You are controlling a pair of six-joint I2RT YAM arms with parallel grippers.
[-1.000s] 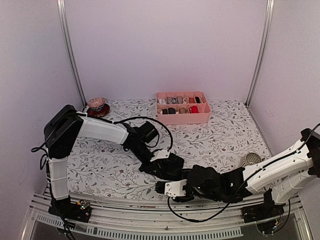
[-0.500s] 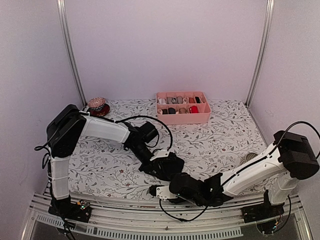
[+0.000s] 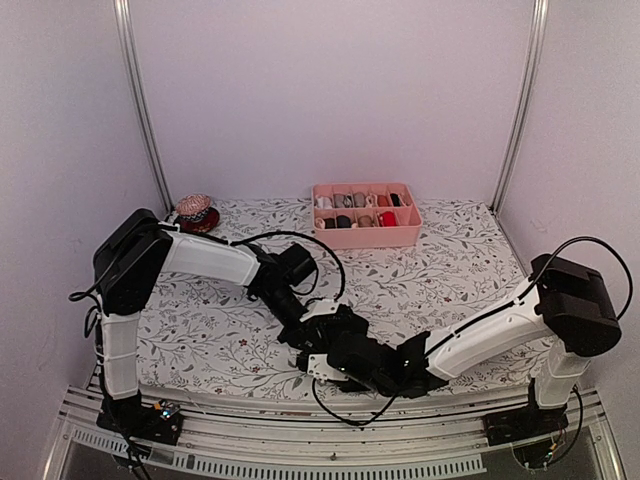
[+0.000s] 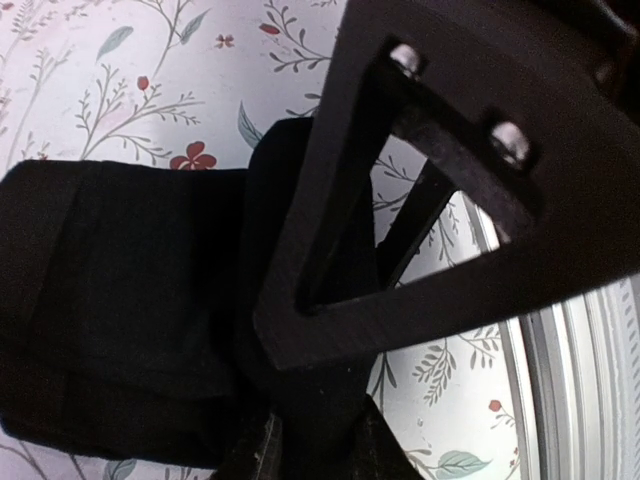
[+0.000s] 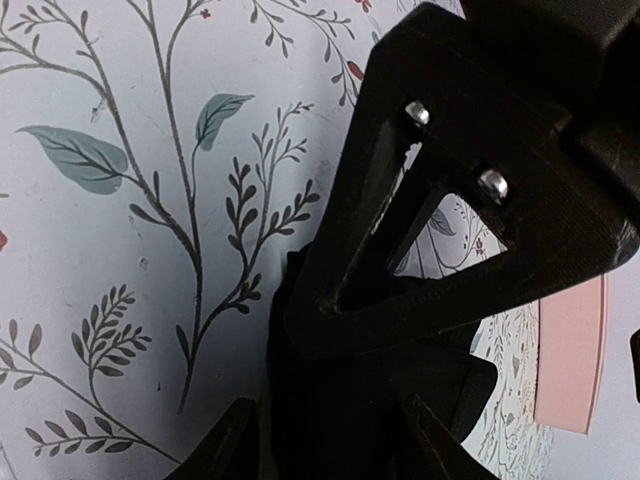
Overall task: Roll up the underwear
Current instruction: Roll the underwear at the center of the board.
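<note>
Moved: right arm swings in from the right side of the near edge toward the middle, so that the right gripper [image 3: 312, 358] now sits just beside the left gripper [image 3: 322, 325]; the left arm has barely shifted.
Underwear: one black piece, the underwear [image 4: 120, 330], lies bunched on the floral table cloth [image 3: 450, 270] close to the near edge, under both wrists. No waistband shows, so which of the briefs it is cannot be told.
Left claw: its jaws stand narrow, and in the left wrist view a fold of the black fabric rises between them, so it looks clamped on the underwear.
Right claw: its fingers hang over black fabric in the right wrist view, but whether it is pinching the cloth cannot be told.
Done so far: the fabric appears gathered into a thick, folded lump rather than lying flat, which suggests rolling is under way.
Left to do: no tight, finished roll shows, so the roll probably needs completing and releasing.
Other brief: not visible in any view.
Pink tray [image 3: 365, 238]: well apart at the back, holding small bundles.
</note>
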